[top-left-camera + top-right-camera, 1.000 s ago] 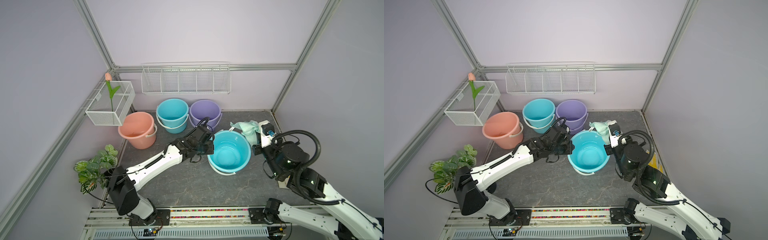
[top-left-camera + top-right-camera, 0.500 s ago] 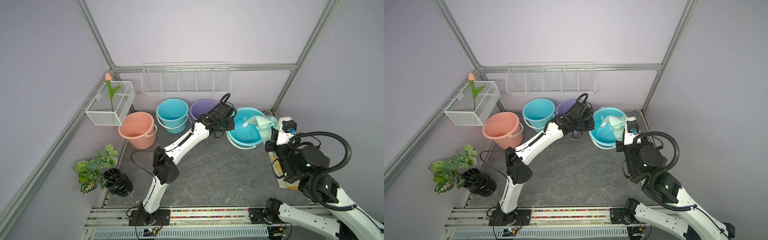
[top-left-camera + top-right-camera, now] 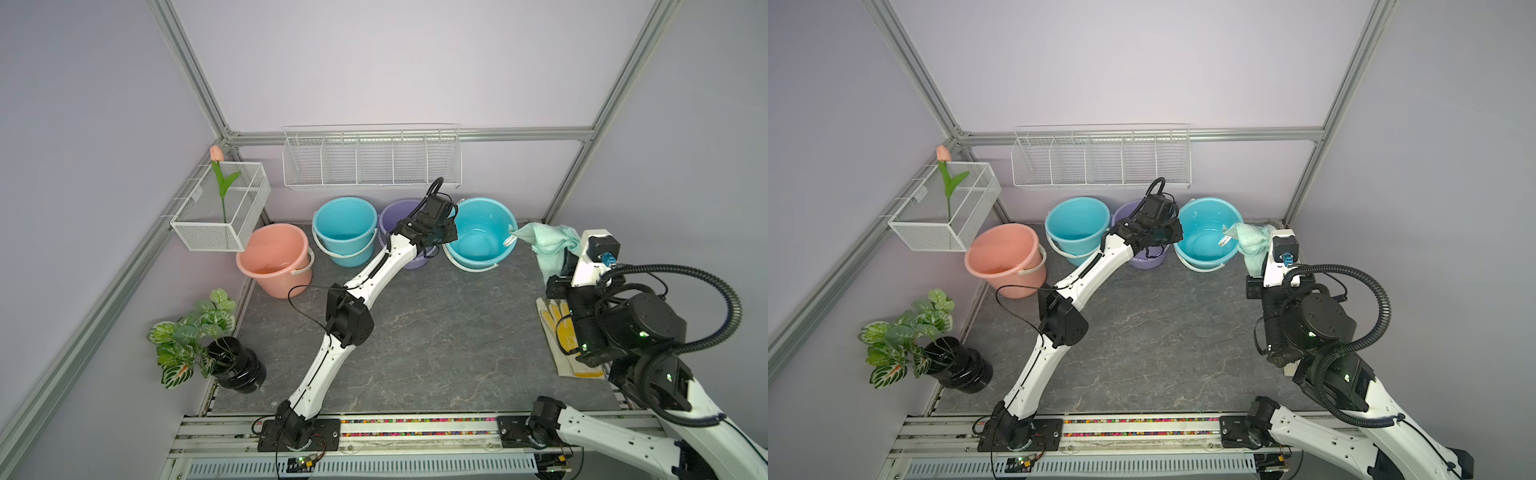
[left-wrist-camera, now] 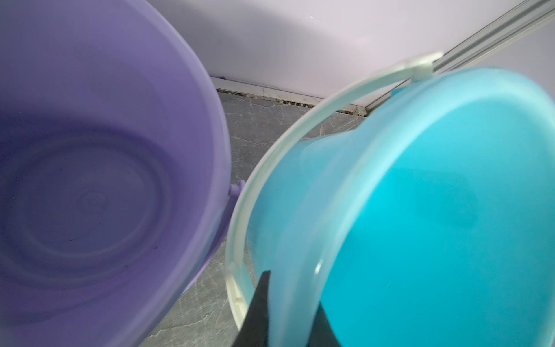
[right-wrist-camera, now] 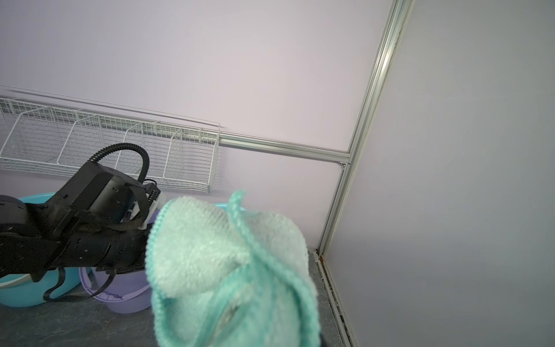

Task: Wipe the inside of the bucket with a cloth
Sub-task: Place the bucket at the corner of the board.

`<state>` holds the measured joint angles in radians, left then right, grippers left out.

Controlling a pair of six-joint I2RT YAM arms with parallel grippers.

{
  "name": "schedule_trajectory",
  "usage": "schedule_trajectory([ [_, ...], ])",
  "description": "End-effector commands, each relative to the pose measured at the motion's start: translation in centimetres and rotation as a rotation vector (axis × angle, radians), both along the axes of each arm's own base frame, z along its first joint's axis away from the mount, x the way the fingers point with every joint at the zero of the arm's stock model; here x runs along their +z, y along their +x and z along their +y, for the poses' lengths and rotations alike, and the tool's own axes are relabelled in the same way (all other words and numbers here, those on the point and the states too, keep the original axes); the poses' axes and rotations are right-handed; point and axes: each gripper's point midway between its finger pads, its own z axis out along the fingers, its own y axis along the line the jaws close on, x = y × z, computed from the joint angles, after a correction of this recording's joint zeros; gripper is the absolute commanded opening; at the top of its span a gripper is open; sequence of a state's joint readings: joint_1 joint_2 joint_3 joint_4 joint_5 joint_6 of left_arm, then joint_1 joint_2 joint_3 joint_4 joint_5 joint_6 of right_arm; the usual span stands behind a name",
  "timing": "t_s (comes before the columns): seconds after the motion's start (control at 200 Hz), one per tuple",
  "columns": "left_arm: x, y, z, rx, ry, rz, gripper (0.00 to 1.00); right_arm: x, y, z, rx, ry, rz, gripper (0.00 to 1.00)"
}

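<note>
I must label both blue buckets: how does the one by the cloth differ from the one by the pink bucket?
By the cloth, the tilted bucket seems to lean its mouth toward the front; by the pink bucket, the upright bucket stands straight. The left gripper is shut on the tilted bucket's rim; no gripper touches the upright bucket. Both are turquoise, look empty, and have pale handles.

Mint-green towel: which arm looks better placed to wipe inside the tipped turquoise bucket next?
Right. The right claw grips the pale mint-green terry cloth beside the mouth of the tilted turquoise plastic bucket; the left claw is clamped on its rim, likely steadying it.
</note>
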<state>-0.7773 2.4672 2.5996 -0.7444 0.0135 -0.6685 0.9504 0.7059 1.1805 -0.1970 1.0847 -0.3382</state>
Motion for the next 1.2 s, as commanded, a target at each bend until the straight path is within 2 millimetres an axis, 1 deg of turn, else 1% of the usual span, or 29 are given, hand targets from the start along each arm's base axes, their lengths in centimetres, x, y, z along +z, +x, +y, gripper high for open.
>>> schedule_trajectory([
  [0.0, 2.4, -0.1, -2.8, -0.042, -0.141, -0.037, 0.00, 0.7, -0.2, -0.6, -0.014, 0.029, -0.023, 0.07],
  [0.205, -0.2, 0.0, -4.2, -0.042, -0.191, 0.035, 0.01, 0.5, -0.1, -0.3, -0.006, 0.026, -0.018, 0.07],
  [0.345, -2.0, 0.3, -4.7, -0.021, -0.213, 0.074, 0.02, 0.3, -0.1, -0.2, 0.000, 0.025, -0.014, 0.07],
  [0.39, -2.3, 0.3, -4.9, -0.017, -0.217, 0.079, 0.03, 0.2, -0.2, -0.3, 0.000, 0.022, -0.010, 0.07],
  [0.51, -2.5, 0.4, -5.1, -0.013, -0.226, 0.076, 0.09, 0.1, -0.3, -0.5, 0.000, 0.026, -0.007, 0.07],
  [0.59, -2.3, 0.3, -5.3, -0.017, -0.233, 0.071, 0.18, 0.0, -0.3, -0.5, 0.000, 0.025, -0.006, 0.07],
  [0.62, -2.4, 0.3, -5.3, -0.018, -0.234, 0.074, 0.20, 0.0, -0.3, -0.6, -0.001, 0.025, -0.006, 0.07],
  [0.98, -3.6, -0.2, -5.7, -0.031, -0.226, 0.106, 0.21, -0.1, -0.5, -0.7, 0.003, 0.034, -0.005, 0.07],
  [1.04, -3.4, -0.3, -5.8, -0.035, -0.229, 0.101, 0.27, -0.1, -0.5, -0.8, 0.004, 0.037, -0.006, 0.07],
  [1.115, -2.8, -0.4, -5.9, -0.040, -0.238, 0.089, 0.38, -0.2, -0.6, -0.8, 0.004, 0.034, -0.003, 0.07],
  [1.195, -1.8, -0.4, -5.8, -0.040, -0.247, 0.073, 0.48, -0.1, -0.6, -0.9, 0.004, 0.036, -0.003, 0.07],
])
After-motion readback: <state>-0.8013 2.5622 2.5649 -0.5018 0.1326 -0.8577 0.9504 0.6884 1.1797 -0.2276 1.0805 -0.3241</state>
